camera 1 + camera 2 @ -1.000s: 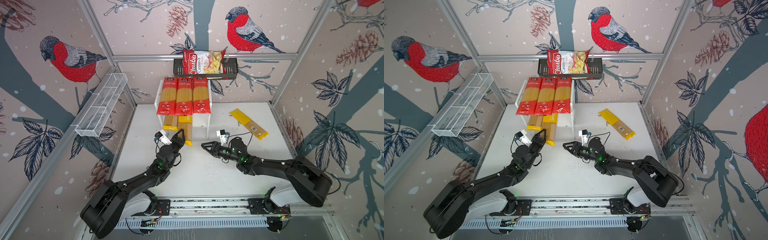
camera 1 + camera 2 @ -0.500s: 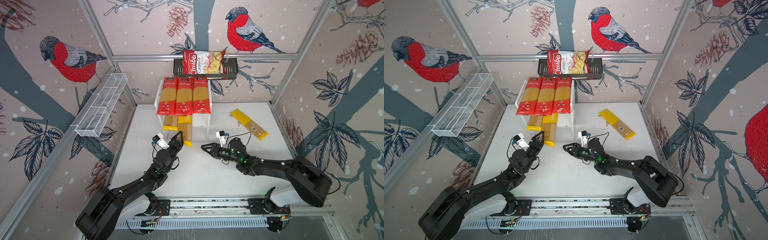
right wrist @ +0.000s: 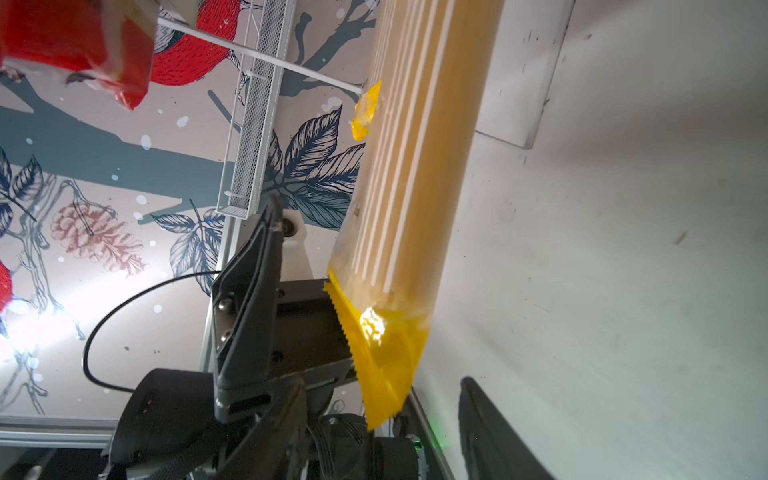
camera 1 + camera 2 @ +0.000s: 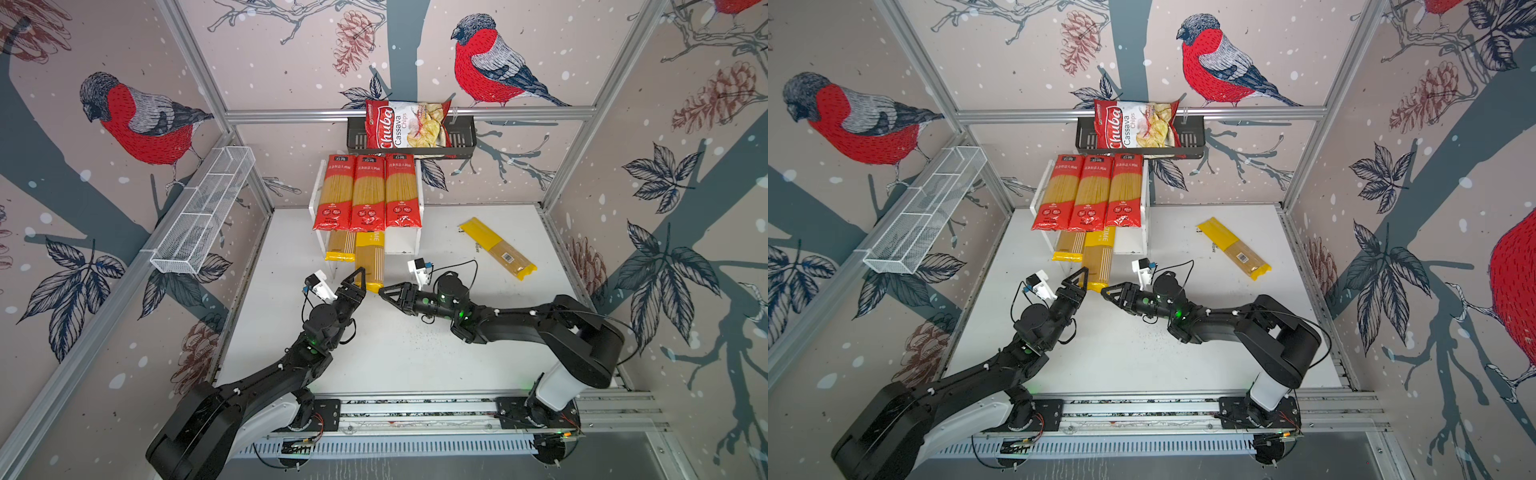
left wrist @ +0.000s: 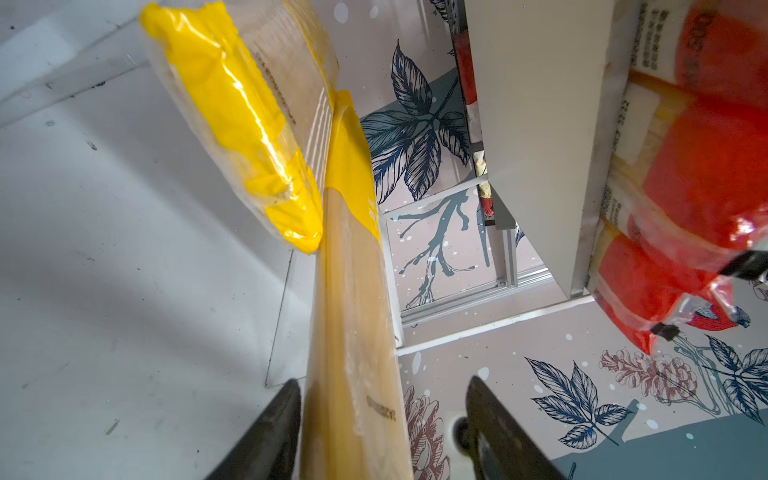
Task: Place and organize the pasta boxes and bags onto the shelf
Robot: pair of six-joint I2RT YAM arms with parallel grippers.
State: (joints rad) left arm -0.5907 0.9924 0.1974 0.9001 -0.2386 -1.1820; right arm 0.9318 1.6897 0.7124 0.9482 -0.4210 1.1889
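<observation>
Three red-ended spaghetti packets point(image 4: 368, 191) lie side by side on top of the white shelf point(image 4: 402, 244). Two yellow packets rest on the lower tier; the shorter-showing one point(image 4: 340, 248) is further in. The longer one point(image 4: 370, 262) sticks out over the table. My left gripper point(image 4: 362, 277) point(image 5: 382, 382) is open around its stuck-out part point(image 5: 353, 311), one finger against it, a gap at the other. My right gripper point(image 4: 384, 291) point(image 3: 382, 382) is open, and the packet's yellow end point(image 3: 386, 357) hangs loose between the jaws. A third yellow packet point(image 4: 496, 249) lies loose at the table's right.
A red-and-white Cassava Chips bag point(image 4: 405, 124) sits in a black basket point(image 4: 462, 137) on the back wall above the shelf. A white wire mesh tray point(image 4: 203, 208) hangs on the left wall. The arms' base rail point(image 4: 415, 409) runs along the front edge.
The left jaws have opened off the stuck-out yellow packet and the left wrist has drawn back slightly. The right gripper has slid left up to the packet's end and opened a little.
</observation>
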